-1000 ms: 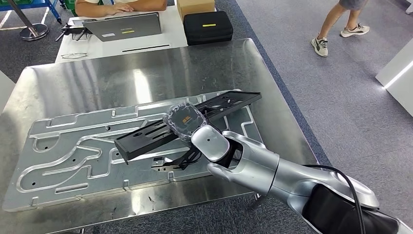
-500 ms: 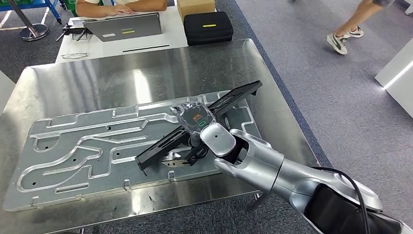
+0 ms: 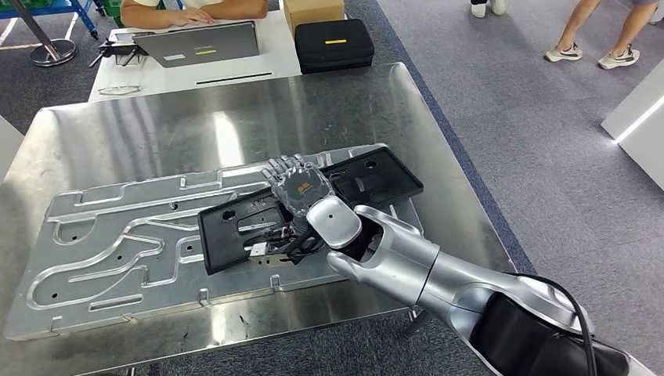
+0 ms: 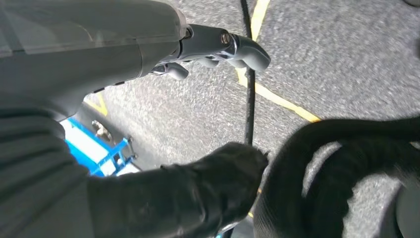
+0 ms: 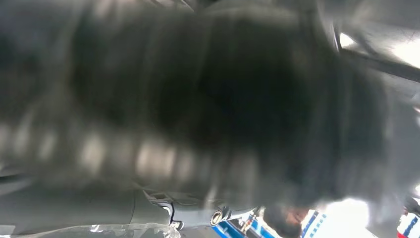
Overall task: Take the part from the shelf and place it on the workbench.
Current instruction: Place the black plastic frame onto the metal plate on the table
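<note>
- Lying flat across the machined aluminium plate [image 3: 117,235], the black part [image 3: 376,180] runs from about 8 o'clock to 2 o'clock of the right hand, its far end reaching toward the workbench's right edge.
- Over the middle of the part sits the right hand [image 3: 296,192], back upward with its fingers [image 3: 282,164] open and reaching past the part's back edge (whether the hand clamps the part, I cannot tell).
- From the 5 o'clock corner of the head view, the silver right arm [image 3: 438,278] reaches in to that hand.
- Under everything is the steel workbench [image 3: 235,110], with the aluminium plate covering most of its near half.
- In the left wrist view, the left hand [image 4: 213,47] hangs over grey floor [image 4: 346,54] with yellow lines; its fingers are bent and it holds nothing.
- Blur makes the right wrist view unreadable.
- Beyond the bench at 12 o'clock, a white table [image 3: 235,66] carries a laptop [image 3: 200,41] and a black case [image 3: 334,43], and a person's forearms [image 3: 188,9] rest behind the laptop.
- At 2 o'clock, legs of people [image 3: 595,35] stand on the grey floor.
</note>
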